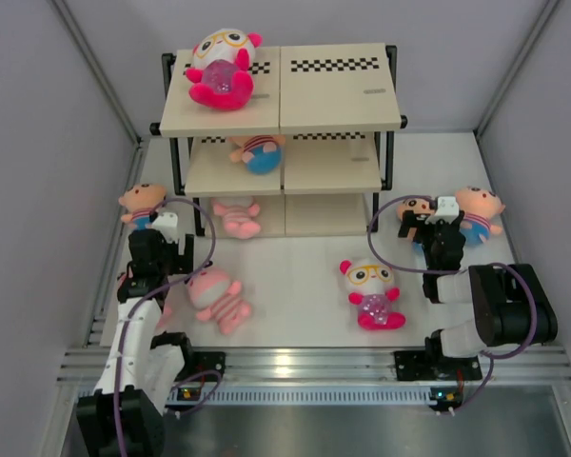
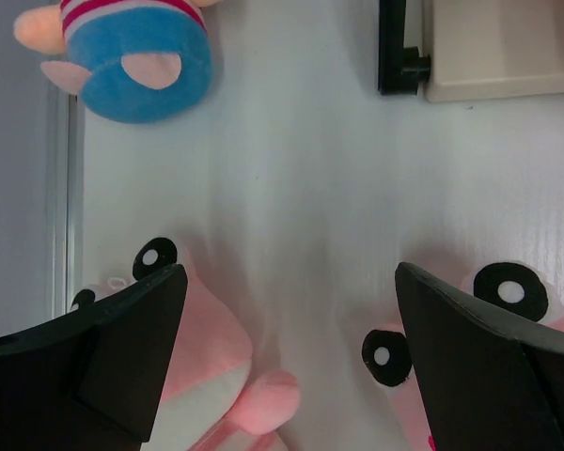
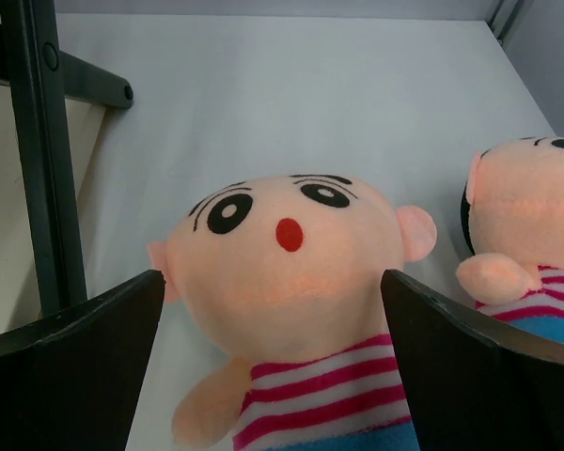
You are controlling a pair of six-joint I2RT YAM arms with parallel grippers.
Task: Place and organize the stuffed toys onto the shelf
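Observation:
The shelf stands at the back. A white-and-magenta toy lies on its top board, a peach toy on the middle board, a pink striped toy on the bottom board. My right gripper is open, its jaws either side of a peach toy's head. A second peach toy lies just to its right. My left gripper is open and empty above the table, between two pink striped toys. A peach toy's blue bottom lies beyond it.
A white-and-magenta toy lies on the table to the left of the right arm. The shelf's black leg stands close left of the right gripper. The shelf's foot is ahead right of the left gripper. Grey walls close both sides.

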